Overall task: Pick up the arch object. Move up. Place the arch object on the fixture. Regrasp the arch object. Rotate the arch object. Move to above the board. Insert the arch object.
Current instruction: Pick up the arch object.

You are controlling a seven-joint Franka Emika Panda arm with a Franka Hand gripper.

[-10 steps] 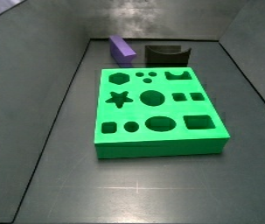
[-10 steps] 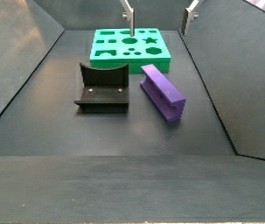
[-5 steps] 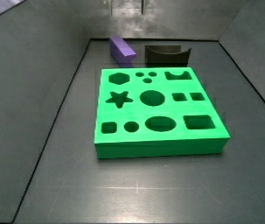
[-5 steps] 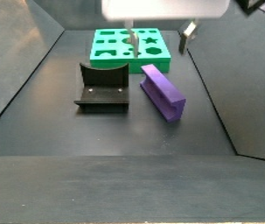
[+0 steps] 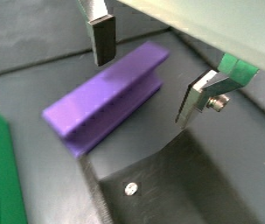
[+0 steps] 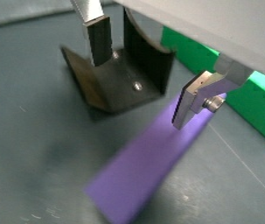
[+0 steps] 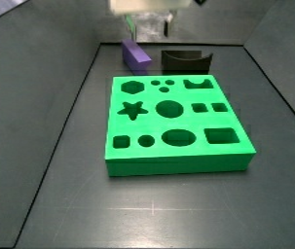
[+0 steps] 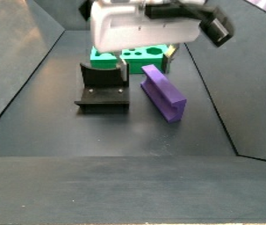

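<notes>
The purple arch object (image 8: 164, 93) lies flat on the floor beside the black fixture (image 8: 102, 88), behind the green board (image 7: 176, 122). My gripper (image 5: 146, 74) is open and empty. It hangs above the arch object, and its silver fingers (image 5: 101, 39) stand apart on either side, clear of the block. In a wrist view the arch object (image 6: 152, 162) lies below the gripper (image 6: 146, 74), with the fixture (image 6: 117, 74) behind it. In a side view the gripper's white body hides part of the board (image 8: 135, 58).
Grey sloped walls (image 7: 58, 58) enclose the dark floor. The board's cutouts, among them a star (image 7: 132, 109), face up. In a wrist view the fixture (image 5: 181, 179) sits close beside the arch object (image 5: 105, 96).
My gripper has come down above the arch object. The arch object, fixture and board have not moved.
</notes>
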